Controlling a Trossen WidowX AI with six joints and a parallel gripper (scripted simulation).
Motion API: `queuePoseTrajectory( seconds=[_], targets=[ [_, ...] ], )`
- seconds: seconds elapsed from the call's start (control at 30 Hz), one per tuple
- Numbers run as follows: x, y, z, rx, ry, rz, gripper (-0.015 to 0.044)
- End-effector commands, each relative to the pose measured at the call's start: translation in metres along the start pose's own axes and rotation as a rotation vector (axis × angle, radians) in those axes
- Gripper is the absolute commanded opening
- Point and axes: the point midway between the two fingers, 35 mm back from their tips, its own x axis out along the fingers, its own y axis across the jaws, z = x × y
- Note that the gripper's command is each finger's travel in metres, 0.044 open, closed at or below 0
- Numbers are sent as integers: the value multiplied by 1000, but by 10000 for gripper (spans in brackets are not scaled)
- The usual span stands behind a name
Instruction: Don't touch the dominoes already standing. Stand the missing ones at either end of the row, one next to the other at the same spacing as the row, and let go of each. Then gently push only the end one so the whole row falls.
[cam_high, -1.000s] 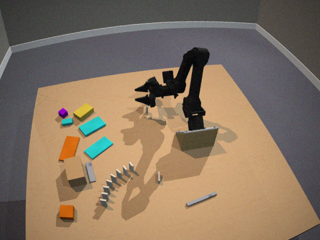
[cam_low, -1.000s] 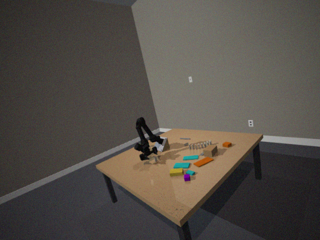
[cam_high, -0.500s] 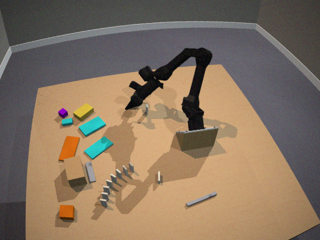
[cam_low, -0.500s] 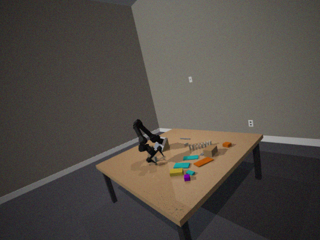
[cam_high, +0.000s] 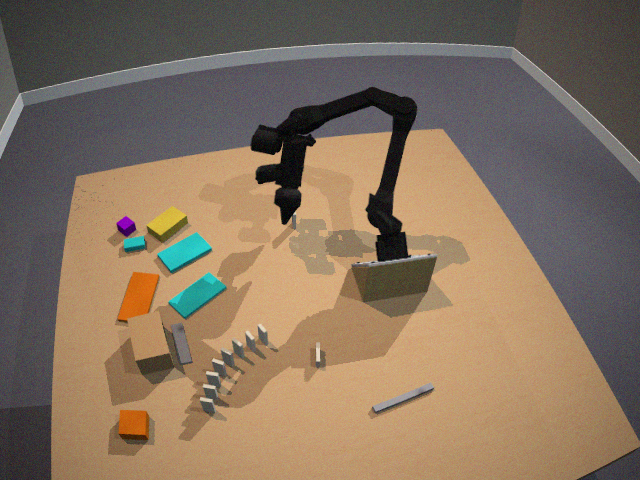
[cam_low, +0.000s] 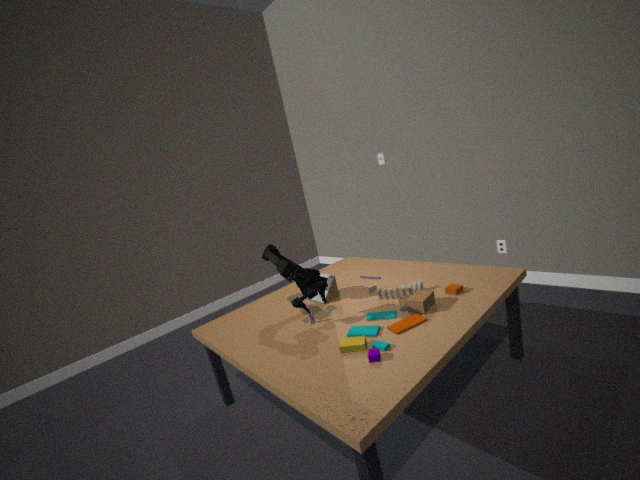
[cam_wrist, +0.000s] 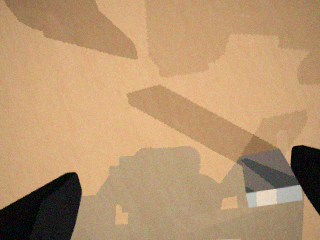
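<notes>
Several pale dominoes stand in a curved row, with its back end domino (cam_high: 262, 334) and front end domino (cam_high: 207, 404) upright; the row (cam_low: 398, 292) shows small in the exterior view. A loose domino (cam_high: 317, 354) (cam_low: 372, 289) is right of the row, apparently on its long edge. Another loose domino (cam_high: 294, 222) (cam_wrist: 265, 167) (cam_low: 311, 318) stands upright far from the row, by my gripper. My gripper (cam_high: 286, 219) (cam_wrist: 186, 170) is open and empty, pointing down above the table. In the wrist view this domino is close beside the right finger, off the middle of the gap; whether they touch cannot be told.
A brown box (cam_high: 149, 343) and a grey slab (cam_high: 181, 343) are left of the row. An orange block (cam_high: 133, 424) is at front left. Orange (cam_high: 138, 296) and cyan plates (cam_high: 185, 251), a yellow block (cam_high: 166, 223) and a purple cube (cam_high: 126, 225) lie farther back. A grey bar (cam_high: 403, 397) is at right.
</notes>
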Motion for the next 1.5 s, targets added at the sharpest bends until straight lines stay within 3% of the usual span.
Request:
queuePoseTrajectory(
  seconds=[0.0,0.3,0.63,1.17,1.47],
  targets=[
    [-44,-18,-14,-169,137,-241,440],
    [-43,-19,-14,-169,138,-241,440],
    [14,-34,-20,-168,136,-243,440],
    [32,-39,-23,-168,136,-246,440],
    [32,-39,-23,-168,136,-246,204]
  ],
)
